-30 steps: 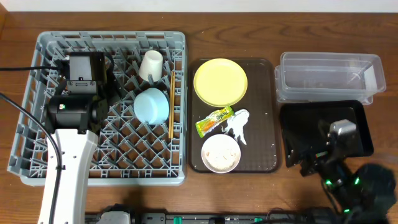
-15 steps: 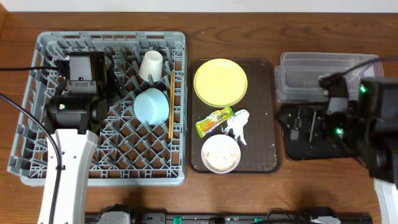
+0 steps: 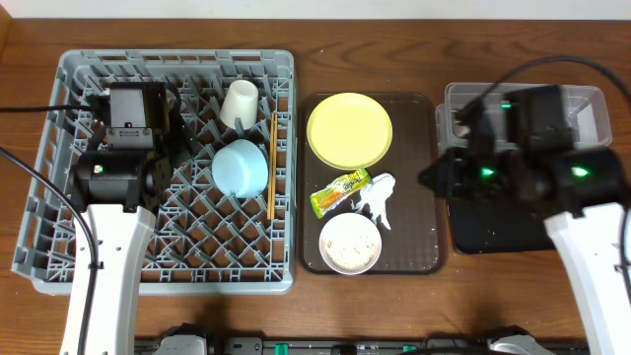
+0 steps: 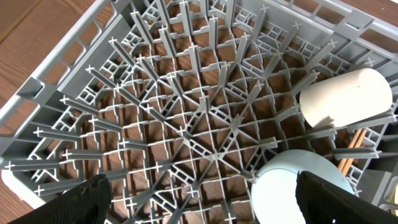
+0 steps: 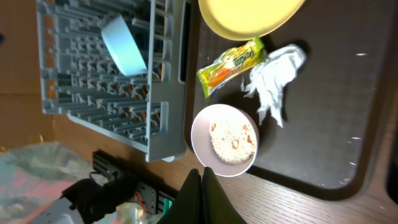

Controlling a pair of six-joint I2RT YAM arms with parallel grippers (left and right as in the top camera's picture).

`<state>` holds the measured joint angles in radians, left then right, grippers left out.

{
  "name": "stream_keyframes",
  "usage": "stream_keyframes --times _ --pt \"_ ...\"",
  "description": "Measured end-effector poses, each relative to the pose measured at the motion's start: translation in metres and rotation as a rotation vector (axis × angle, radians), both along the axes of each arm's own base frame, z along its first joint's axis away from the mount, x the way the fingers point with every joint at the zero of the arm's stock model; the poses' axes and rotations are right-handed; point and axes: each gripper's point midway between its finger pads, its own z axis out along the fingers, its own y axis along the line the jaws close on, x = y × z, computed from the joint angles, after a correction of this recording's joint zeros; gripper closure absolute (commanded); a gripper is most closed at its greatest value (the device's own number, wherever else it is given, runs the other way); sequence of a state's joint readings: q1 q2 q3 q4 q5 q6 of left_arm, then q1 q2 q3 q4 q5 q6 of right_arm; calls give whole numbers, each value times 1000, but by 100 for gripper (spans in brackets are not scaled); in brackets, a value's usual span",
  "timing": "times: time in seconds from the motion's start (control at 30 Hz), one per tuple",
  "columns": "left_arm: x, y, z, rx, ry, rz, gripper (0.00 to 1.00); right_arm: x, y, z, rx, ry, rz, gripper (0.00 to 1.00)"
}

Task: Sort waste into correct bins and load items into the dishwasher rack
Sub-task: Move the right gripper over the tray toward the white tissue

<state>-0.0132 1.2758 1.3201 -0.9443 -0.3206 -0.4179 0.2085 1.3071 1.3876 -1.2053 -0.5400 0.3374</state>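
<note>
Waste lies ahead of the right gripper point(image 5: 202, 186), whose fingers are pressed together on nothing: one glossy green-and-yellow wrapper point(image 3: 340, 191), its print too small to read, one crumpled white tissue point(image 3: 378, 199), and beige crumbs point(image 5: 231, 142) in one small round white bowl point(image 3: 350, 243) just past the fingertips. All share one brown tray point(image 3: 419, 227) with one round yellow plate point(image 3: 349, 129). Under and behind that gripper lie one clear tub point(image 3: 592, 108) and one glossy black tray point(image 3: 493, 232). The left gripper point(image 4: 199, 202) hangs spread wide and empty over one grey pegged rack point(image 3: 177, 61); to its right in the rack are one cream cup point(image 3: 240, 103), one blue bowl point(image 3: 241, 166) and a pair of wooden chopsticks point(image 3: 271, 163).
</note>
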Motion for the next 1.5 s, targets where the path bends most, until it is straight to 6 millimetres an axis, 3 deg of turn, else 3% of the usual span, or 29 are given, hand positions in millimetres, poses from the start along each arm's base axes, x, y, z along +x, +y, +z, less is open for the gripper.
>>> stream_keyframes --times 0.17,0.23,0.3,0.5,0.67,1.07,1.3,1.5 --pt "0 0 0 0 0 0 4 8 29 -25 -58 34 28 91" --pt "0 0 0 0 0 0 4 12 42 -34 -79 34 40 70" --pt "0 0 0 0 0 0 4 16 55 -44 -100 32 59 59" --pt "0 0 0 0 0 0 4 26 79 -74 -158 47 99 50" --pt "0 0 0 0 0 0 4 28 87 -109 -232 102 115 48" --pt "0 0 0 0 0 0 4 40 80 -185 -393 215 102 47" --pt "0 0 0 0 0 0 4 48 59 -216 -540 224 72 46" --pt "0 0 0 0 0 0 4 51 48 -230 -615 230 59 42"
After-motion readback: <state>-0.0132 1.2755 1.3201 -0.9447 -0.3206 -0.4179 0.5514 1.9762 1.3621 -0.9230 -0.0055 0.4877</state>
